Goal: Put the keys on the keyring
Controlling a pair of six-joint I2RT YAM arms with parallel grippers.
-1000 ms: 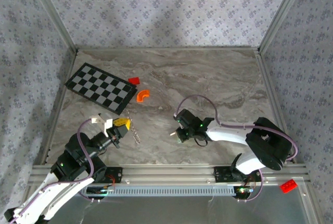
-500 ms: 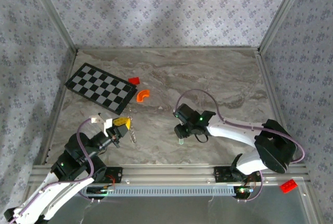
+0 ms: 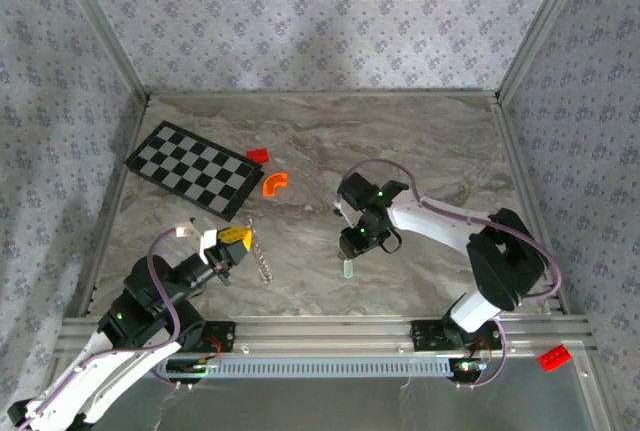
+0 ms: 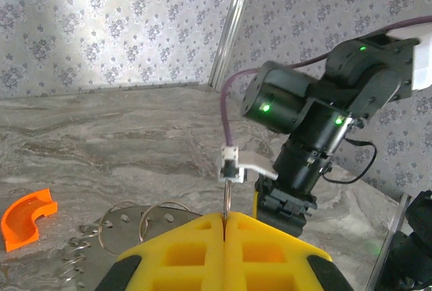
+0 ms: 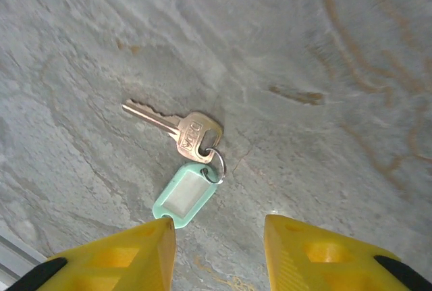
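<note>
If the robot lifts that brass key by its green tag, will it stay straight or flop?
Probably flop: the brass key joins the pale green plastic tag only through a small metal split ring, so it would likely dangle and swing. It looks light, being small and flat. Lying flat, it should slide rather than roll.

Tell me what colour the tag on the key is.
The tag is pale mint green, clearest in the right wrist view.

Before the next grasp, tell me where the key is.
The key with its green tag lies flat on the table, just ahead of the right gripper and its open fingers; seen from above, it sits right of centre.
</note>
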